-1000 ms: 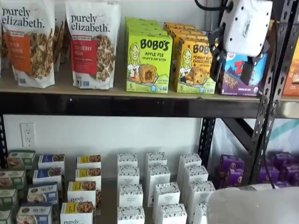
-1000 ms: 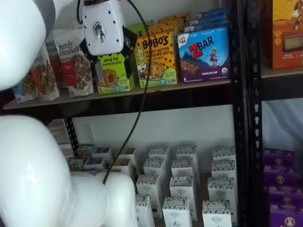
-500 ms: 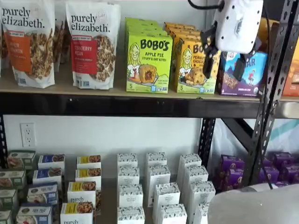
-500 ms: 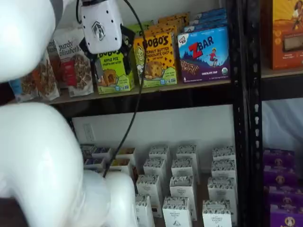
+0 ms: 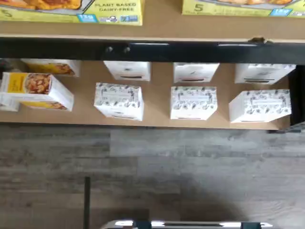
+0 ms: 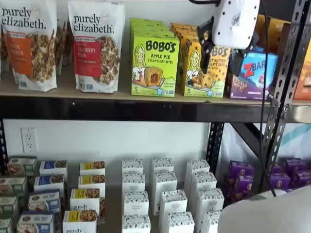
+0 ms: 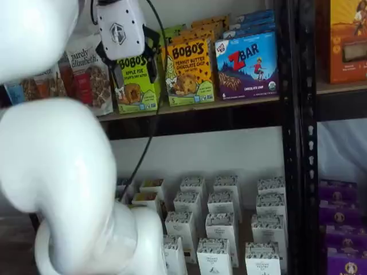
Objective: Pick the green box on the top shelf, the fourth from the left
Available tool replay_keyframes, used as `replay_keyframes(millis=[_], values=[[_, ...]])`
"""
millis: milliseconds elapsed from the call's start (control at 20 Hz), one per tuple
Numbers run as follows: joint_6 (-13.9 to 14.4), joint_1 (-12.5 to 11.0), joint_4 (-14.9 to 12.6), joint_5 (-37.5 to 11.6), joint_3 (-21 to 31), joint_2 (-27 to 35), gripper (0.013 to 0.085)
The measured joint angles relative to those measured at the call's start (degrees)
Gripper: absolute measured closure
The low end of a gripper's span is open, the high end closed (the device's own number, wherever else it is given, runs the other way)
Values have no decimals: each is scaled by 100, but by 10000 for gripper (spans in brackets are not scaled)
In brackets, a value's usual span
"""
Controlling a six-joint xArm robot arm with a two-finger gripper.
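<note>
The green box (image 6: 154, 65), a lime Bobo's Apple Pie carton, stands upright on the top shelf (image 6: 146, 109), with more of its kind lined up behind it. In both shelf views my gripper hangs out in front of the shelf. Its white body is high up, and its black fingers (image 6: 205, 46) stand apart. In a shelf view my gripper (image 7: 135, 80) is open, and the green box (image 7: 137, 86) shows through the gap. From the other side my gripper (image 6: 221, 56) overlaps the yellow carton instead, so it is clear of the boxes. Nothing is held.
Purely Elizabeth pouches (image 6: 97, 46) stand left of the green box, a yellow Bobo's carton (image 7: 189, 71) and a blue ZBar box (image 7: 246, 66) to its right. Small white boxes (image 6: 165, 194) fill the lower level. A dark steel upright (image 7: 292, 137) and my white arm (image 7: 57, 172) stand close by.
The gripper has moved left and slightly up along the top shelf, from in front of the ZBar box towards the Bobo's cartons. Its fingers stay apart.
</note>
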Motion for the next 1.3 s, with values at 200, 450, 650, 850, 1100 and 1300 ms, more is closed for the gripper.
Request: replay_keyframes(millis=[200, 450, 650, 850, 1100, 1300], values=[[288, 319, -232, -400, 48, 65, 130], [585, 638, -473, -580, -62, 265, 130], [603, 629, -314, -719, -136, 413, 130], [677, 705, -438, -1005, -165, 555, 130], [634, 641, -432, -1384, -243, 787, 130], [523, 537, -192, -1655, -301, 954, 130]])
